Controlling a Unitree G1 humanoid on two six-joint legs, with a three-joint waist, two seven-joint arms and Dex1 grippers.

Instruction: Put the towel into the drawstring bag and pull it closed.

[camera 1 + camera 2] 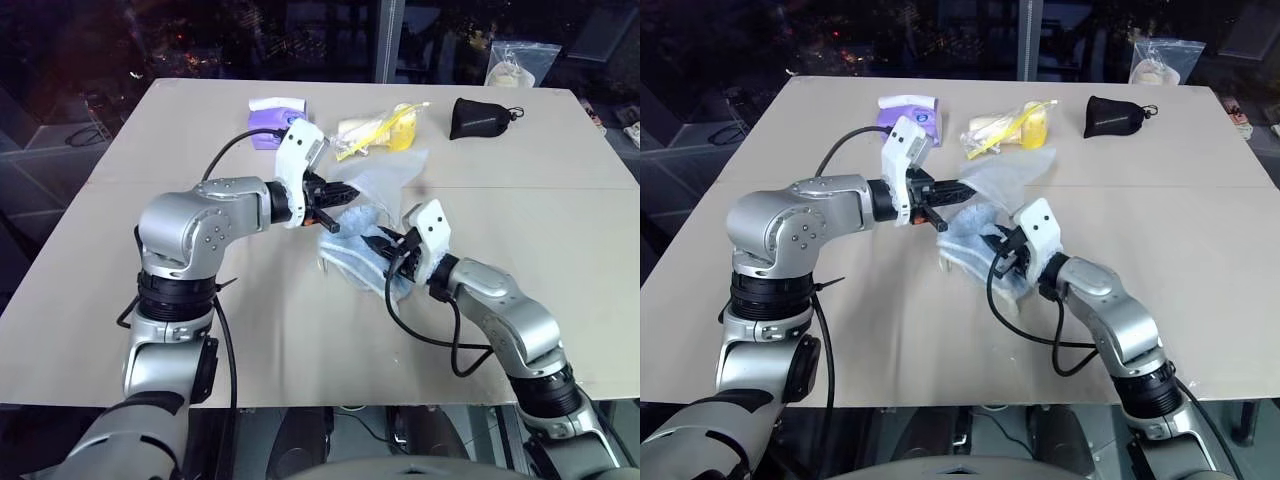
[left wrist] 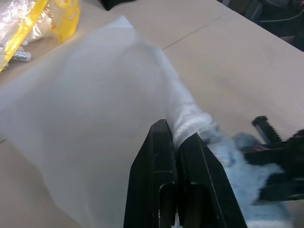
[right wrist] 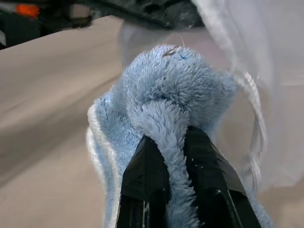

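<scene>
The drawstring bag (image 2: 85, 118) was pinched at its rim by the left gripper (image 2: 176, 137) near the yellow packet (image 1: 378, 129), while the towel (image 3: 161, 109), clamped by the right gripper (image 3: 176, 135), was held at its mouth.

My left arm reached in from the left, elbow bent, wrist angled slightly downward. My left gripper (image 1: 338, 196) had its fingers (image 2: 161, 156) pressed together on the rim of the drawstring bag (image 2: 90, 118). My right arm came up from the lower right. My right gripper (image 1: 385, 243) was clamped on a fold of the towel (image 3: 166, 95).
</scene>
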